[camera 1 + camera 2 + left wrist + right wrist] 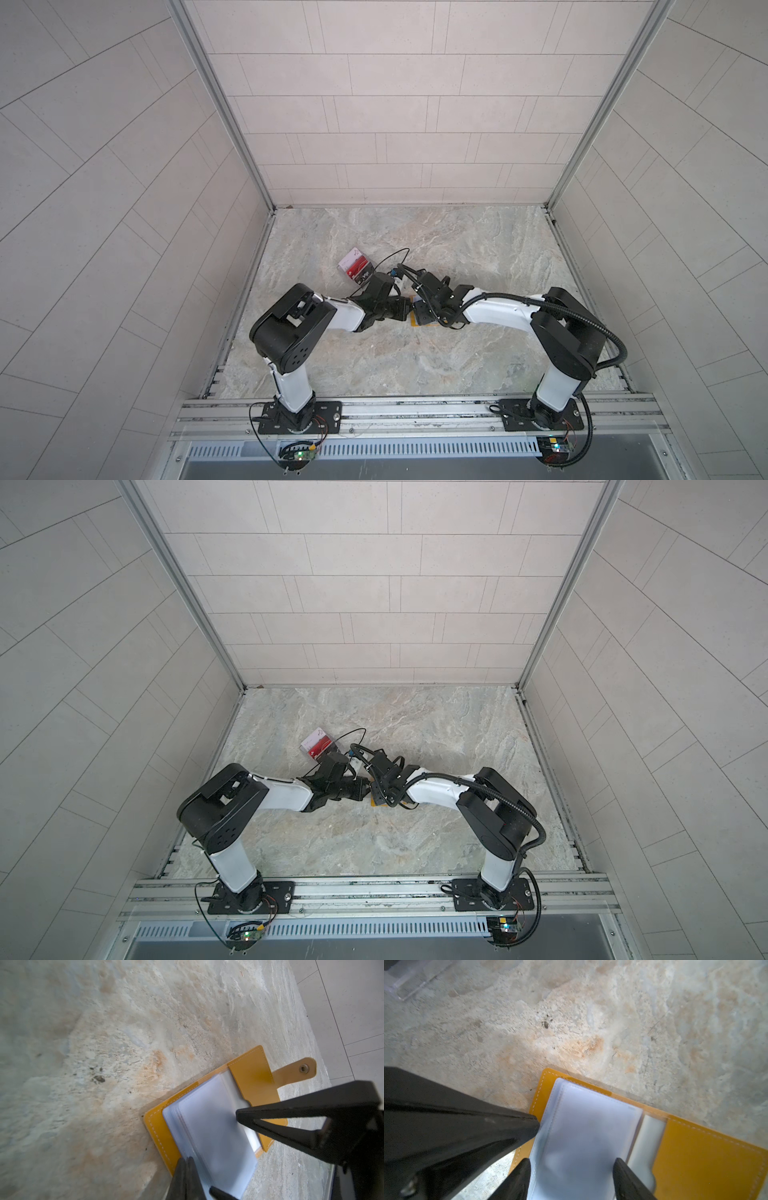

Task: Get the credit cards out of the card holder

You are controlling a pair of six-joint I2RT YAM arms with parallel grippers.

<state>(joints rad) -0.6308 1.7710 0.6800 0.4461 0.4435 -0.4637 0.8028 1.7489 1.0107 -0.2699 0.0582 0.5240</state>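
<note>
I see the left gripper (pixel 185 1160) with jaws pressed together at the sleeve edge of the open card holder (pixel 249 1068); I cannot tell whether they nip a sleeve. The right gripper (pixel 572 1162) has its jaws spread astride the clear sleeves (pixel 587 1126). The credit cards (pixel 354 266) lie beyond the left jaws, apart.
</note>
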